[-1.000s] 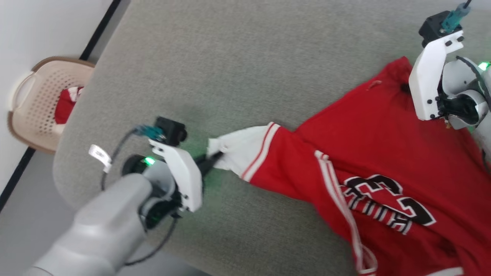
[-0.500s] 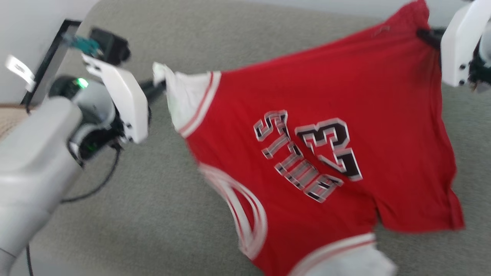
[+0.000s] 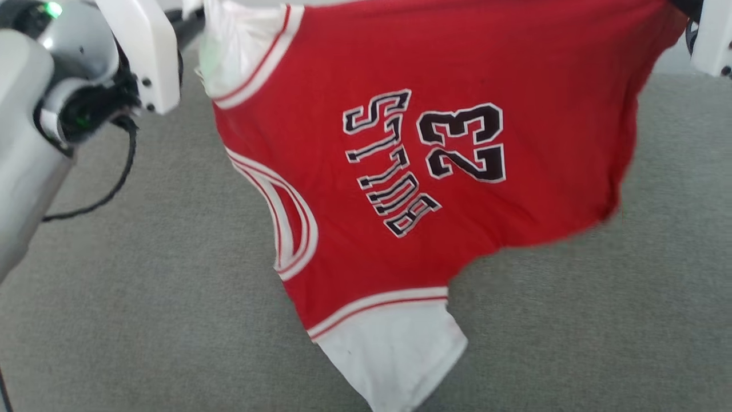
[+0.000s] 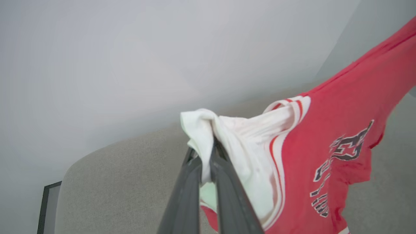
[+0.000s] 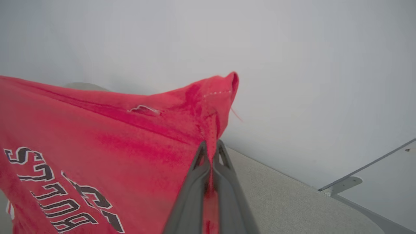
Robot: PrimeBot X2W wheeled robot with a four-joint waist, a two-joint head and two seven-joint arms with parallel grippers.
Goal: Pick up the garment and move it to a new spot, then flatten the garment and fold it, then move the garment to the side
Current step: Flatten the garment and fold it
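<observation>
Carry step, I reckon: left gripper point(image 4: 208, 154) pinches the garment point(image 3: 543, 86) by its white sleeve at 11 o'clock, right gripper point(image 5: 210, 149) by a red corner at 1. Next up, it needs lowering flat.

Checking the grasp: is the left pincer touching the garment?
Touching. The left wrist view shows the left pincer shut on the garment at its white sleeve.

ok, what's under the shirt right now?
Grey cushion shows around the shirt, which hangs between the left gripper and right gripper. The patch directly beneath is covered, so anything lying there cannot be seen.
</observation>
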